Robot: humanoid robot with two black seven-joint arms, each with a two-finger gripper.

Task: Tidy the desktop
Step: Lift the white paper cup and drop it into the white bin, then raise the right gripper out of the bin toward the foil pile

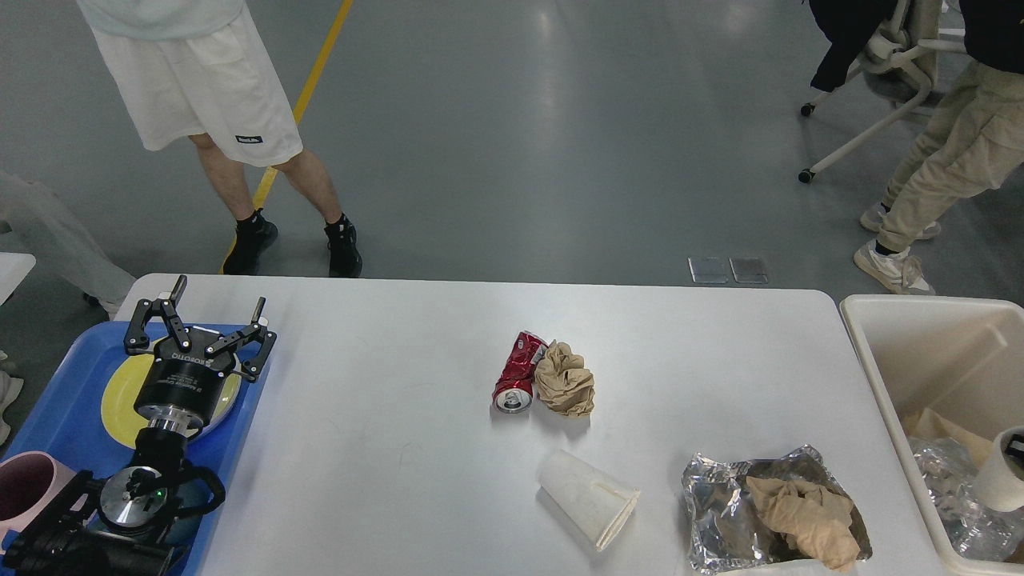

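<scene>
Litter on the white table (384, 416), left tool (200, 324) parked over the tray (56, 400).

The left tool is released, fingers spread, above a yellow plate (120, 392) on the blue tray at the table's left end; a pink mug (24, 488) sits near it. Mid-table a crushed red can (516, 372) touches a brown paper wad (565, 378). Nearer lie a tipped white cup (586, 498) and foil (720, 496) holding more brown paper. A cream bin (920, 328) stands at the right edge with a white cup (996, 480) in it. The right tool is mostly out of sight.
</scene>
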